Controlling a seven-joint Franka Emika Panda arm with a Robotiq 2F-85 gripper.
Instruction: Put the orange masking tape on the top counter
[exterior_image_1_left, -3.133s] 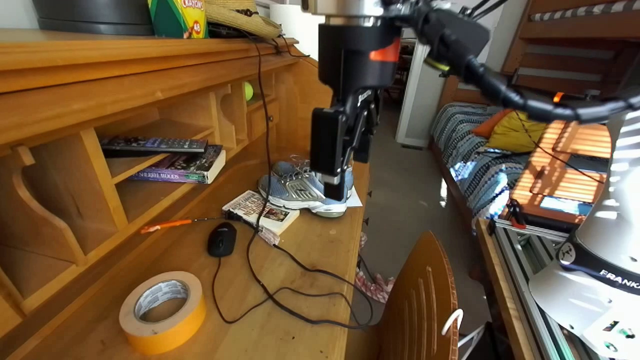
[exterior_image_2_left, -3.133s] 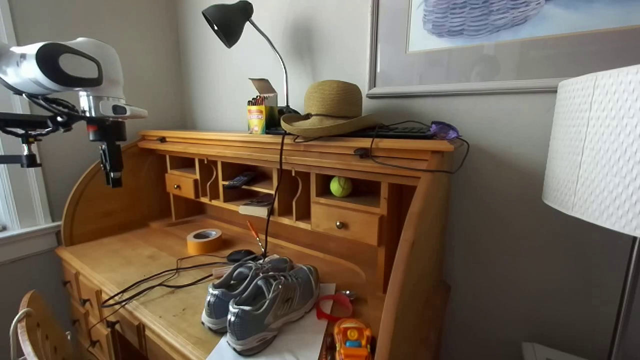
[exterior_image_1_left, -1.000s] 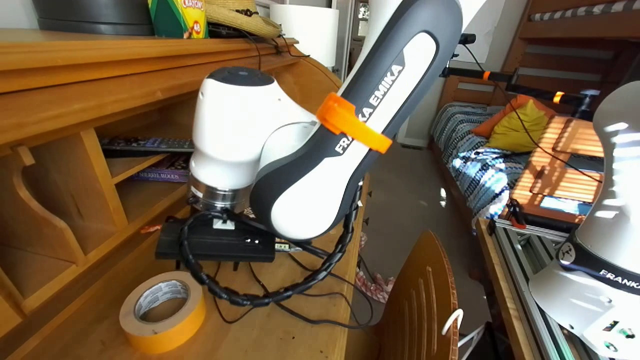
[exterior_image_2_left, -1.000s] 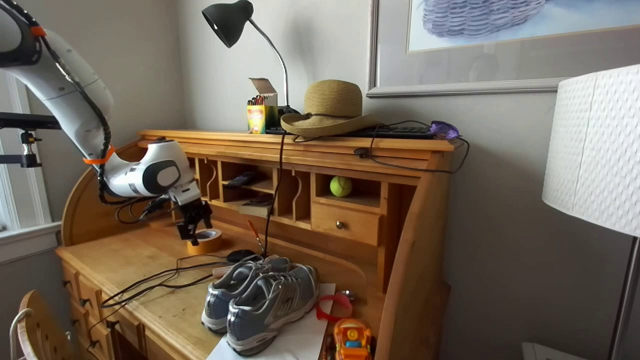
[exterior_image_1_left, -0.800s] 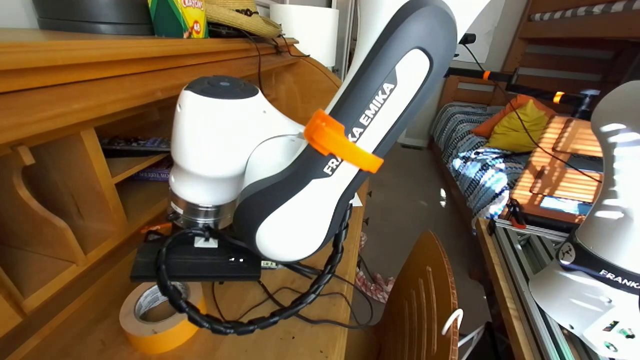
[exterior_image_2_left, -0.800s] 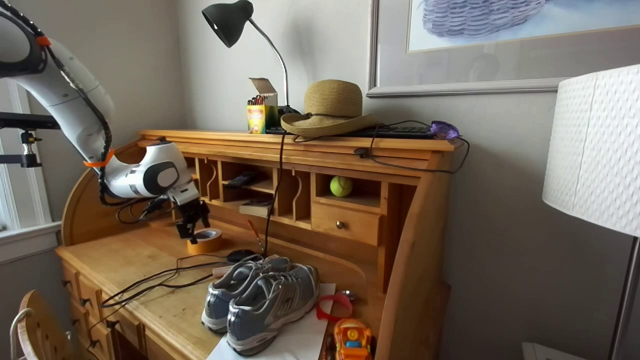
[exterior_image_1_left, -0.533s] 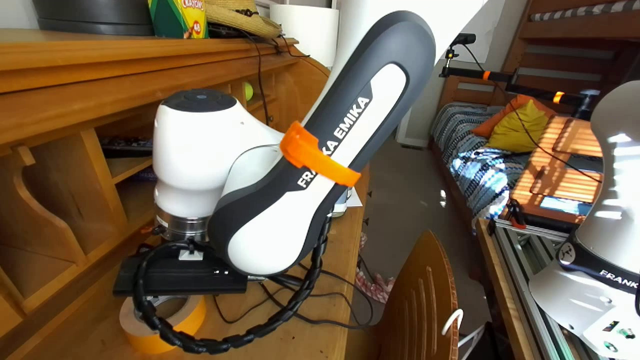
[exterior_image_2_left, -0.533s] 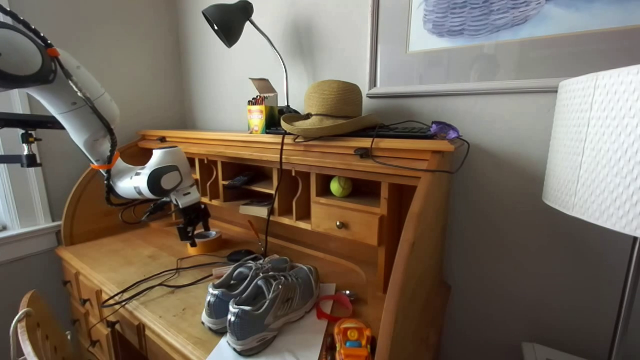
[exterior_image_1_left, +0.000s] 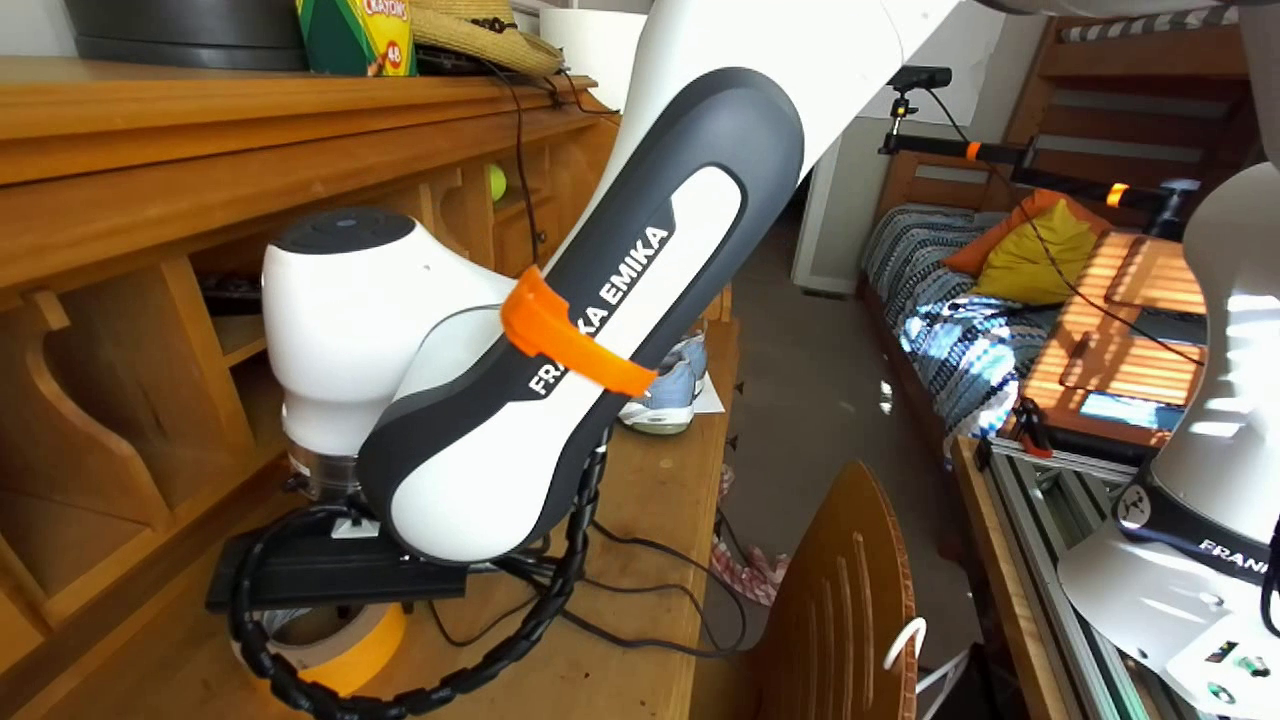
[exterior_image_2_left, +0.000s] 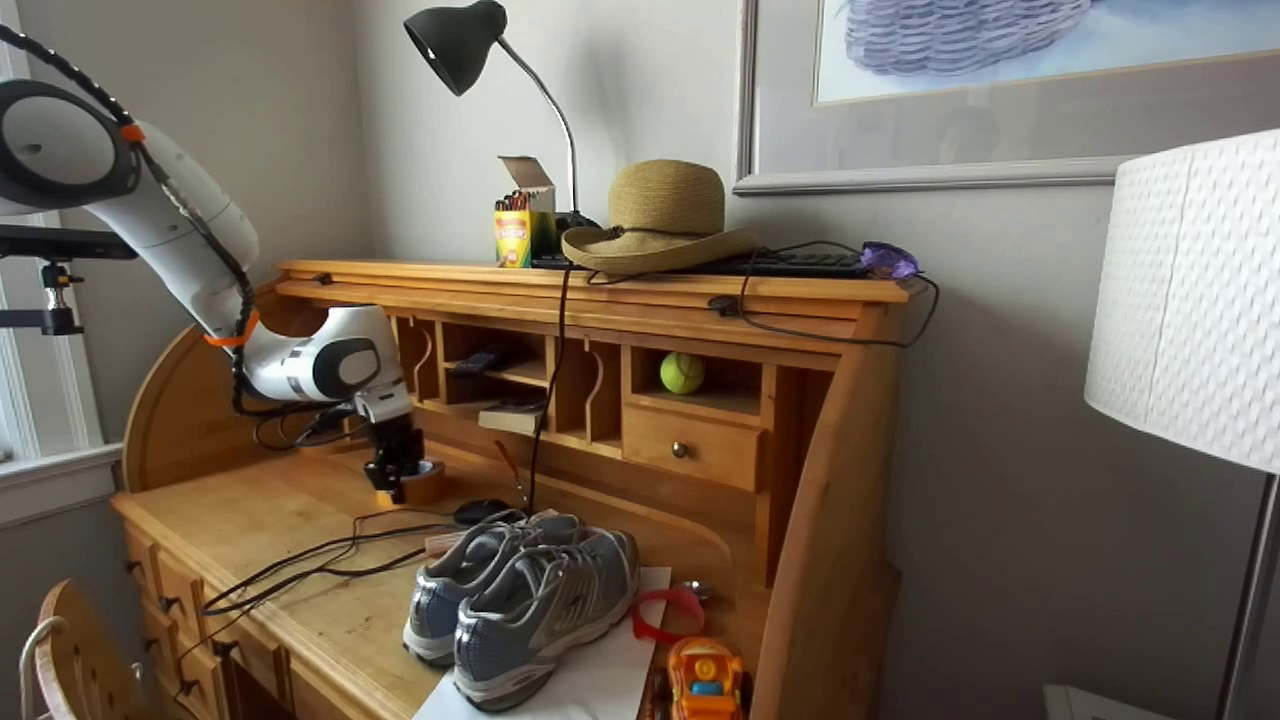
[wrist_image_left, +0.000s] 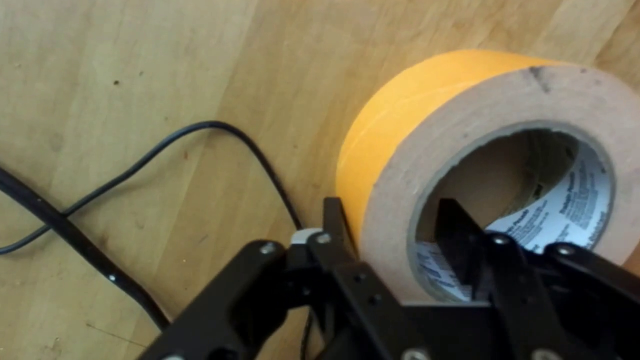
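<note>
In an exterior view, a curved wooden chair back (exterior_image_2_left: 65, 605) stood low at the left. Higher up, the glossy white-and-black Franka arm (exterior_image_2_left: 170, 240) angled down to its matte black gripper (wrist_image_left: 390, 204). The wrist view showed smooth black cables (wrist_image_left: 110, 275) crossing on the grained wooden desktop (wrist_image_left: 280, 100), then the gripper's jaws well apart: one stood outside the yellow-orange side of the orange masking tape (wrist_image_left: 392, 125), the other at the opening of its pale, printed core; whether either pressed on the thick wall between them, I could not tell. The tape lay flat on that desktop, lower than the straight-edged top counter (exterior_image_1_left: 36, 70) of varnished wood. Farther right came a rounded black mouse (exterior_image_2_left: 483, 511), an open cardboard crayon box (exterior_image_2_left: 513, 240) up on the counter, grey-blue mesh sneakers (exterior_image_2_left: 545, 610), a woven straw hat (exterior_image_2_left: 665, 200), a fuzzy yellow-green tennis ball (exterior_image_2_left: 682, 373) in a cubbyhole (exterior_image_2_left: 732, 380), a glossy orange toy car (exterior_image_2_left: 702, 664) and a quilted white lampshade (exterior_image_2_left: 1190, 310).
</note>
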